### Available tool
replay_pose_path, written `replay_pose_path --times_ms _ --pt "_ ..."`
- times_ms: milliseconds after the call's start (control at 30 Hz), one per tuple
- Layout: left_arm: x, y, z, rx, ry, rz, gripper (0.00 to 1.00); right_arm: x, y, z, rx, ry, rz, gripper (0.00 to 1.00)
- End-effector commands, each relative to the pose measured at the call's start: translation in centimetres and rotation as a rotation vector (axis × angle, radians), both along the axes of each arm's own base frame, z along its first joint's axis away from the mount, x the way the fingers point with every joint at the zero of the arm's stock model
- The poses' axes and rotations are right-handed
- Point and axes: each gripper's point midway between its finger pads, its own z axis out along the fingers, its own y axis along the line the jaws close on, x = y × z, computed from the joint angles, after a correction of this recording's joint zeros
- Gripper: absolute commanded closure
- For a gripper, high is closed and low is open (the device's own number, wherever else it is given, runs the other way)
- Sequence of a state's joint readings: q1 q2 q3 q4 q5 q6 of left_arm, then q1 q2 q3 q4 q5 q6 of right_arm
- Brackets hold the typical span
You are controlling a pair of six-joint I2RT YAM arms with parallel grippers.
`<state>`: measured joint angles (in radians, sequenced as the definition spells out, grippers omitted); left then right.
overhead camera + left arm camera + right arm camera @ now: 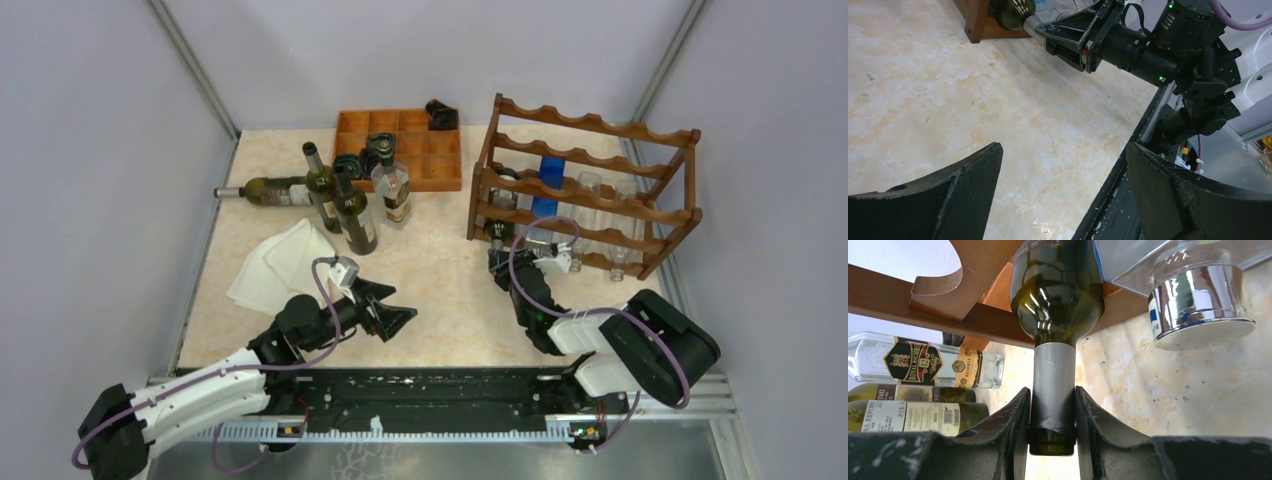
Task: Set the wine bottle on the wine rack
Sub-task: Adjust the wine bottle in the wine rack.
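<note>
Two R jaws pinch glossy wine bottle (1055,295) by foil neck.

- The wine bottle (1058,300) runs past the top edge of the right wrist view. Only its shoulder and neck show, and the right gripper (1052,400) covers both sides of the neck.
- From above, the wine rack (590,122) rails and that gripper hide most of the bottle.
- The chrome-capped clear bottle (1198,310) is cut off the same way.
- The black object (441,114) at the compartment tray (435,165) back corner is too small to identify.
</note>
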<state>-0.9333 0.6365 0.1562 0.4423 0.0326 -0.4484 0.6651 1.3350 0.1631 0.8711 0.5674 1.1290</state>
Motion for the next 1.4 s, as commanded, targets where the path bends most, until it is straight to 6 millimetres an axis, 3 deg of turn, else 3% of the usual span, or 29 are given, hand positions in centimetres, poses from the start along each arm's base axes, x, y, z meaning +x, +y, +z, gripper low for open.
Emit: replay_pose_path --times_ms 0,533,1367 --pt "0.2 0.2 0.2 -0.006 -0.014 0.011 0.02 0.6 0.1 3.5 0.087 -0.128 -0.024 0.98" --pt "0.2 0.3 0.3 0.016 -0.021 0.009 0.01 2.2 1.2 4.7 0.287 -0.282 -0.049 1.0" --pt "0.7 -0.2 0.0 0.059 -0.037 0.005 0.02 3.4 1.1 3.1 0.085 -0.3 -0.057 1.0"
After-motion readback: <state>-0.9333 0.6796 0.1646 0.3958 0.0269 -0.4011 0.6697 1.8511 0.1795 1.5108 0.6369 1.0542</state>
